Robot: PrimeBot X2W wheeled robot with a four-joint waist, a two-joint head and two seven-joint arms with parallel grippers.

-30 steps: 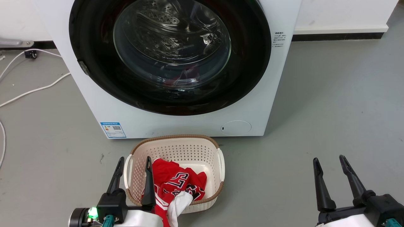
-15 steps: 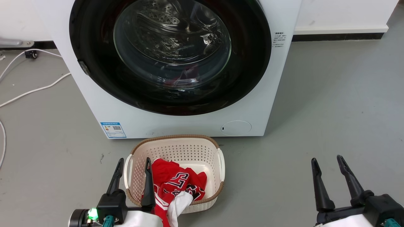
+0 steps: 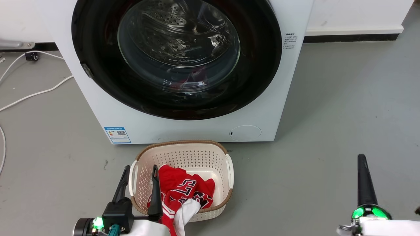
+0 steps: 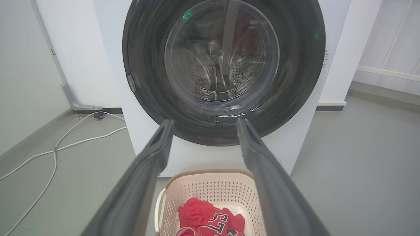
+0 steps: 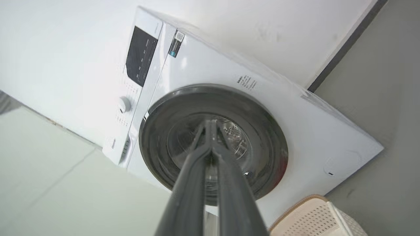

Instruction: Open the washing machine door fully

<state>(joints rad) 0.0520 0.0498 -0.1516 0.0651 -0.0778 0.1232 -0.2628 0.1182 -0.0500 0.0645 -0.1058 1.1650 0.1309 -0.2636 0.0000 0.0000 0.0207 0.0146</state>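
Left end effector (image 3: 140,167) (image 4: 204,122): long dark fingers spread wide, nothing held. It is seen low across the left rim of a cream perforated plastic basket with brown woven rim (image 3: 183,143), in which a red printed garment (image 3: 183,190) is heaped.

Right end effector (image 3: 362,159) (image 5: 210,122): fingers pressed together with tips meeting, nothing gripped. It is viewed edge-on above the grey floor (image 3: 328,114), well apart from the basket.

Large round glossy black-rimmed washing machine door (image 3: 178,49) (image 4: 223,65) (image 5: 262,144): shut flat against the white machine front (image 3: 183,129), just behind the basket, touched by neither end effector.
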